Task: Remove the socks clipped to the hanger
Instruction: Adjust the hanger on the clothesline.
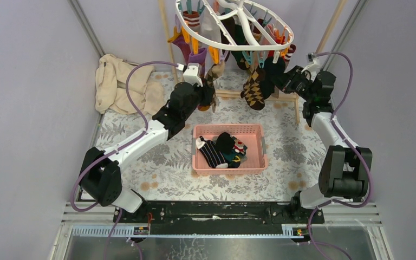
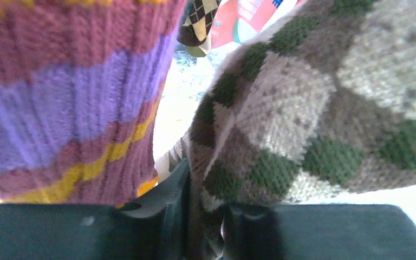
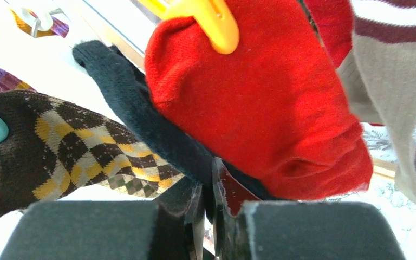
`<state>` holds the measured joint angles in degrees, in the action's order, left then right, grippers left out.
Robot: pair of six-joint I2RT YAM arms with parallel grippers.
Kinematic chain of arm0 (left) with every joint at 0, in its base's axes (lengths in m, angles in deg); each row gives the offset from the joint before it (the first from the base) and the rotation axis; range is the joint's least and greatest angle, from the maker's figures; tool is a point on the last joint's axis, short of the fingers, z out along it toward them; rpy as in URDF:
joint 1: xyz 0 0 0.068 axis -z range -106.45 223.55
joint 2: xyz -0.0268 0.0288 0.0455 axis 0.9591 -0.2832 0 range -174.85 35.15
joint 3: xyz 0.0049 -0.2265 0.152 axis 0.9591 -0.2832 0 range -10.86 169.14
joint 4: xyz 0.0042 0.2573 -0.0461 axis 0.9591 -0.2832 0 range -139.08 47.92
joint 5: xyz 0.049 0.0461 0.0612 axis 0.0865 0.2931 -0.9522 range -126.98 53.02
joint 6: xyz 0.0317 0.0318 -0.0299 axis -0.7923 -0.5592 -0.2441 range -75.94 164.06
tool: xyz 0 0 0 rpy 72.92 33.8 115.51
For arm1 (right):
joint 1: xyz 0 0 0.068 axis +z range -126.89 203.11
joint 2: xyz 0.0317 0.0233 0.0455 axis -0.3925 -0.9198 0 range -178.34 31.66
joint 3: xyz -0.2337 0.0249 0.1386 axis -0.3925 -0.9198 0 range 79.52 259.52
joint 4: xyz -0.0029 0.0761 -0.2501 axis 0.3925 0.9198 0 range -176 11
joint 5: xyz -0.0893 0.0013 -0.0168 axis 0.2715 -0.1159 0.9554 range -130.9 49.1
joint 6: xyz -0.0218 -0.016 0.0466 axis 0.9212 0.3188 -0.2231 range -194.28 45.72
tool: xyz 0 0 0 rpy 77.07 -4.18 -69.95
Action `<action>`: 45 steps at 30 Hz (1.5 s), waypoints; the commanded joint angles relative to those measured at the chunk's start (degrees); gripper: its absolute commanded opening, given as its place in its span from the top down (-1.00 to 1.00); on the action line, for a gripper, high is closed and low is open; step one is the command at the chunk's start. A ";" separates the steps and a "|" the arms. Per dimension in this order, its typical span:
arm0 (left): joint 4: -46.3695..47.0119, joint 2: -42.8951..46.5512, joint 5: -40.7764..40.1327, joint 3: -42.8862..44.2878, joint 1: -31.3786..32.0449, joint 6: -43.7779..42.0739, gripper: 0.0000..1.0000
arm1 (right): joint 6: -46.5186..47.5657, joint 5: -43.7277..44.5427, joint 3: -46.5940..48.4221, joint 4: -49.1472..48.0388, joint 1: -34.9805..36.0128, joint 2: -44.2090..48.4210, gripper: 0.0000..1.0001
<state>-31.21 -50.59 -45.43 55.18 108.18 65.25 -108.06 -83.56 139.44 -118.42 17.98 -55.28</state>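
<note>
While socks (image 1: pixel 254 86) hang clipped beneath the white hanger (image 1: pixel 181 23) over the worktop's (image 1: pixel 292 157) far side, the left hand (image 2: pixel 206 227) pinches a grey-green argyle sock (image 2: pixel 303 119). The right hand (image 3: pixel 208 216) pinches a black sock (image 3: pixel 141 119) (a red sock (image 3: pixel 260 108) beside it). Nearer sits a pink basket (image 1: pixel 200 162).

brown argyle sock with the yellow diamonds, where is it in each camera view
top external: brown argyle sock hangs right of centre, under the hanger.
left wrist: probably the small argyle bit at top centre.
right wrist: left side, beside the black sock.
shared landmark: the floral tablecloth.
</note>
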 commanded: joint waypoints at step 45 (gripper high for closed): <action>-21.32 24.53 3.00 -9.08 -0.36 10.74 -0.97 | 25.61 35.51 36.12 46.26 39.78 -1.93 1.00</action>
<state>-52.45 -27.27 -41.47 46.73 108.03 76.38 -84.56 -51.40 169.19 -75.15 55.60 -54.41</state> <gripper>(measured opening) 0.986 0.065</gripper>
